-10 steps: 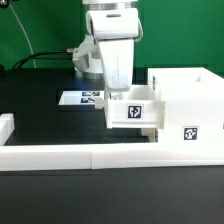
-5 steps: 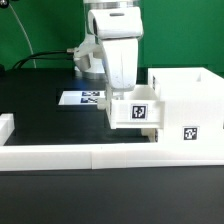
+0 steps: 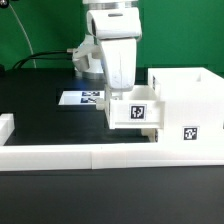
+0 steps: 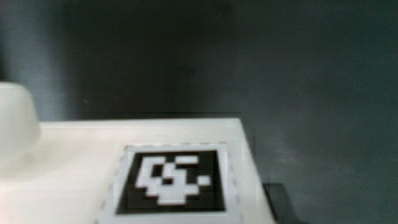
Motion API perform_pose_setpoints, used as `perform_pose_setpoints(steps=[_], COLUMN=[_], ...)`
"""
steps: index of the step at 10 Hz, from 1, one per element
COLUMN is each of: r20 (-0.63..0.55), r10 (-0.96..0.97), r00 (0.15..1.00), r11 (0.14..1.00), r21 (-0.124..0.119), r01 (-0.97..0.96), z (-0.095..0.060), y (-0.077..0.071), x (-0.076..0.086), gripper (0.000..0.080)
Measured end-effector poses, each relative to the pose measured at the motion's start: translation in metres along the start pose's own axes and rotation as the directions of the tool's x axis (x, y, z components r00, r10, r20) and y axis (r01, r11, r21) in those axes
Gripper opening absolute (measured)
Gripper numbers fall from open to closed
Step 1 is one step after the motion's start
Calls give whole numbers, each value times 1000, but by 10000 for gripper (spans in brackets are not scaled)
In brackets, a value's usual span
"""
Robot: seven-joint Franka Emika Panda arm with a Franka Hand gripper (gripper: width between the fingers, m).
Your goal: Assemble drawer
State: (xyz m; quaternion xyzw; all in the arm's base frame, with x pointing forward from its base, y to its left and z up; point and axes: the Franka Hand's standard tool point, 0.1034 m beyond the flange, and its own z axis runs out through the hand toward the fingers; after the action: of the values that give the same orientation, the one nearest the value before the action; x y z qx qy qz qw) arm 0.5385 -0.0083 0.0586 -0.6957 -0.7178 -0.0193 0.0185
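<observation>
The big open shell [image 3: 186, 105] of the drawer sits on the black table [image 3: 40, 100], toward the exterior view's right, and everything else is easiest placed against it. One small tray [image 3: 133, 110] sits partly in the shell's side that faces the exterior view's left, its tagged face turned toward the camera and level with the shell's upper half. A second square tag [image 3: 189, 131] shows on the shell's own front, low down, just beside the tray.

The arm comes straight down over the tray. Its gripper [image 3: 118, 92] reaches into the tray's open top, on the side away from the shell. The fingertips are hidden by the tray wall, so I cannot tell whether they are parted or clamped on it.

The wrist view is blurry: a white surface with a black-and-white tag [image 4: 176, 181] close up, a rounded white form [image 4: 15, 125] at the picture's edge, and dark table beyond.

Behind the tray, farther from the shell, the marker board [image 3: 80, 99] lies flat on the table. In front of both shell and tray runs the long low white border wall [image 3: 70, 154], with a short white block [image 3: 5, 127] at its far end, well away from the shell.
</observation>
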Motion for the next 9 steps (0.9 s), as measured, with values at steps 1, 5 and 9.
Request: perform_pose_setpoints(steps=[1,5,9], r20=[-1,-8,-8], r10=[7,49,56], r00=[1000,999,998], r11=[1000,997,997], r21=[-5,-55,-53], r01=[-7,-49,-56], z=[0,2,2], y=[1,1,0], x=[2,4,4], gripper=[42,42,42])
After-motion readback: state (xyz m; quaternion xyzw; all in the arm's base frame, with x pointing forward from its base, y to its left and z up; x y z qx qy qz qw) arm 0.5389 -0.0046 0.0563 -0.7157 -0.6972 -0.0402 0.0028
